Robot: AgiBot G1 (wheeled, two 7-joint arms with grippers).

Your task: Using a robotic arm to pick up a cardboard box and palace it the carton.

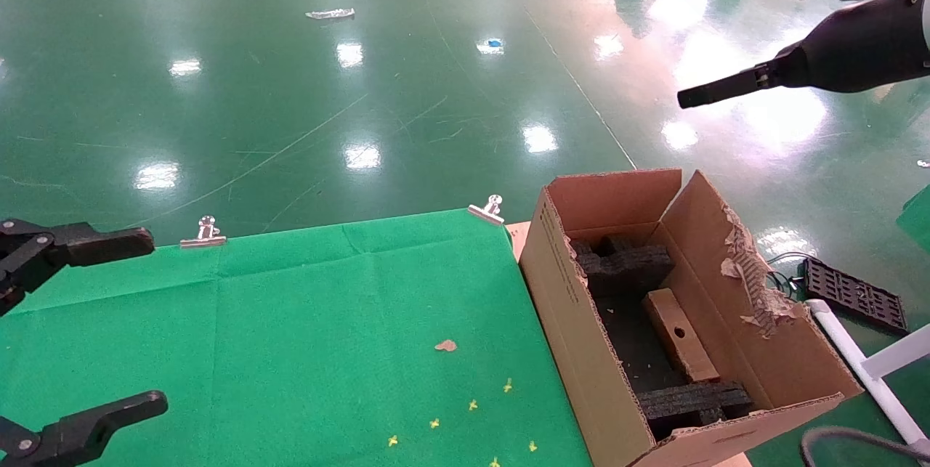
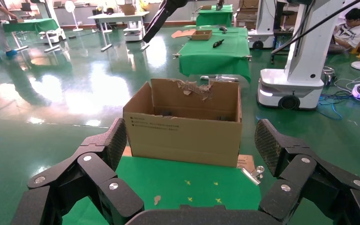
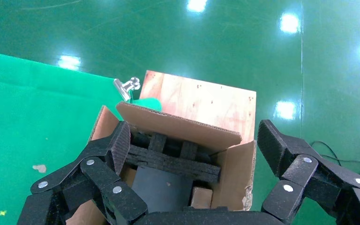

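Observation:
The small brown cardboard box (image 1: 679, 336) lies inside the carton (image 1: 581, 322), round hole facing up, between black foam inserts (image 1: 628, 264). Its end also shows in the right wrist view as the cardboard box (image 3: 200, 197), low in the carton (image 3: 178, 126). My right gripper (image 3: 194, 140) hangs open and empty high above the carton; the right arm (image 1: 857, 38) reaches in from the upper right. My left gripper (image 1: 154, 320) stands open and empty at the table's left edge. In the left wrist view the left gripper (image 2: 192, 140) faces the carton (image 2: 183, 136) from across the cloth.
A green cloth (image 1: 327, 322) covers the table, held by metal clips (image 1: 487, 211) (image 1: 205, 233). A cardboard scrap (image 1: 445, 345) and yellow marks (image 1: 472, 404) lie on it. The carton rests on a wooden board (image 3: 206, 101). A black tray (image 1: 854, 293) and white frame (image 1: 864, 365) stand at right.

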